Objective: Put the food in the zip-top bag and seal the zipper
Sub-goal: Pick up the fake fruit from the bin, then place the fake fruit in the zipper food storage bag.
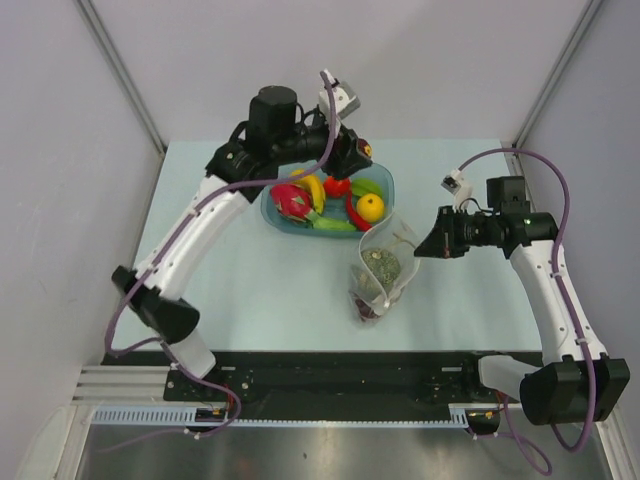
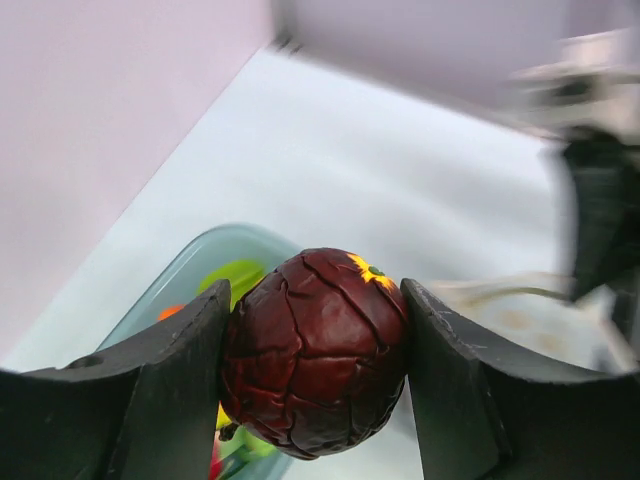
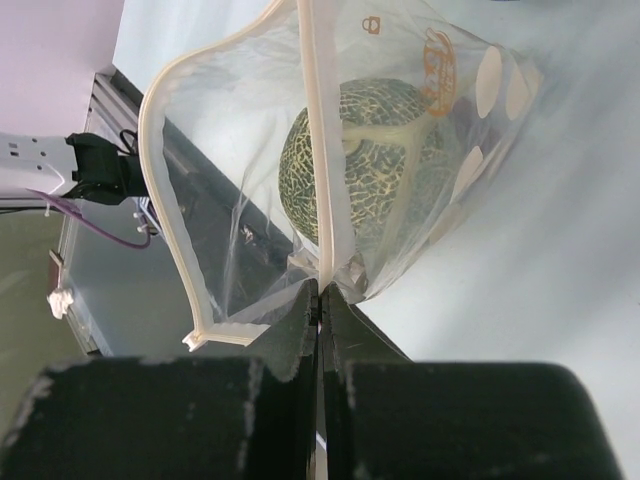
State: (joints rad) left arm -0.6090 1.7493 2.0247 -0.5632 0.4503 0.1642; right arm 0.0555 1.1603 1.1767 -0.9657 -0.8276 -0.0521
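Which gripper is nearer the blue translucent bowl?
Left. The left gripper hovers over the bowl's far side, holding a dark red fruit; the right gripper sits to its right, pinching the clear dotted bag's edge.

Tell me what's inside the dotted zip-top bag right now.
The grey-green bumpy ball sits inside the zip-top bag, and dark red grapes show at its closed end. Anything else beneath the ball may be hidden.

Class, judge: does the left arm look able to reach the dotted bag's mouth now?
Probably yes: the bag sits beside the bowl it hovers over, mouth held open by right jaws.
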